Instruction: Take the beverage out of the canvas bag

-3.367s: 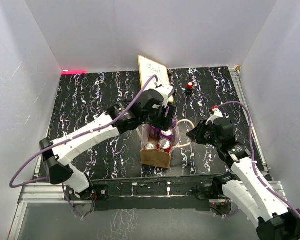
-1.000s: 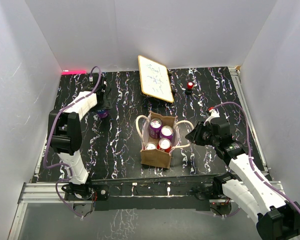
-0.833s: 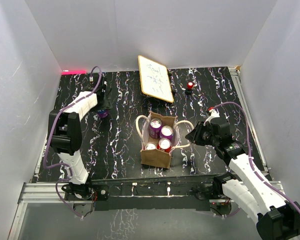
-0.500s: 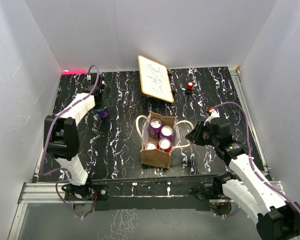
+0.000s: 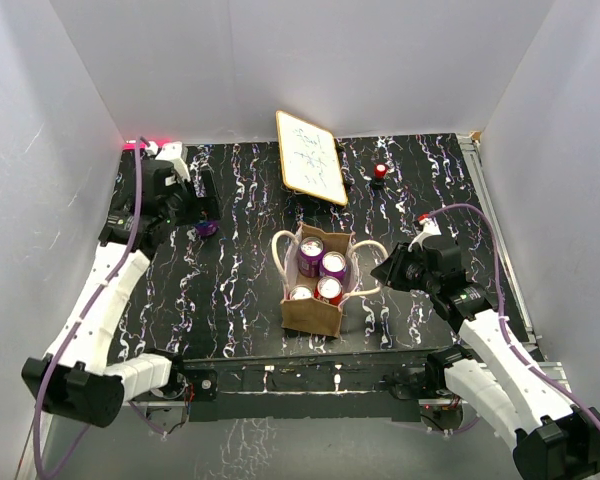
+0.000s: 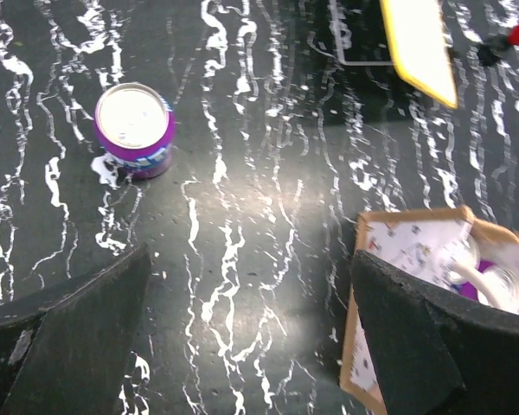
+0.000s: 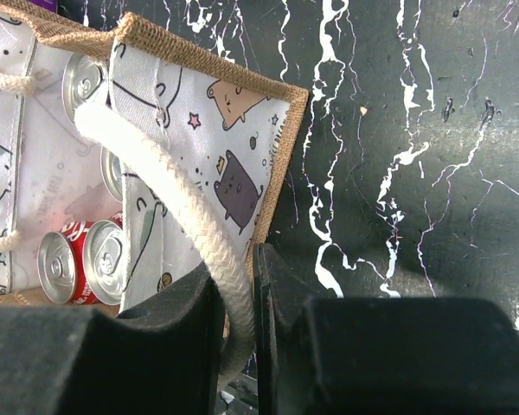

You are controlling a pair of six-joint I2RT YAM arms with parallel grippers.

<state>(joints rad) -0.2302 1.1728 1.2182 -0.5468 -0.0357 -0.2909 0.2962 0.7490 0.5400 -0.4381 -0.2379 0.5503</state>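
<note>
The tan canvas bag (image 5: 312, 312) stands near the table's front centre, with two purple cans (image 5: 310, 256) and two red cans (image 5: 328, 290) upright inside. Another purple can (image 5: 206, 228) stands alone on the table at the far left; the left wrist view shows it (image 6: 134, 118) from above. My left gripper (image 5: 204, 200) is open and empty, hovering just beside and above that can; its jaws (image 6: 251, 259) stand wide apart. My right gripper (image 5: 385, 270) is shut on the bag's right cream handle (image 7: 183, 207), with the rope pinched between its fingers (image 7: 238, 290).
A wood-framed whiteboard (image 5: 310, 157) leans at the back centre. A small red object (image 5: 380, 171) sits to its right. White walls enclose the table on three sides. A metal rail (image 5: 280, 380) runs along the front edge.
My left arm carried a purple can from the bag to the far left, set it down, let go and lifted away. My right gripper has kept hold of the handle.
</note>
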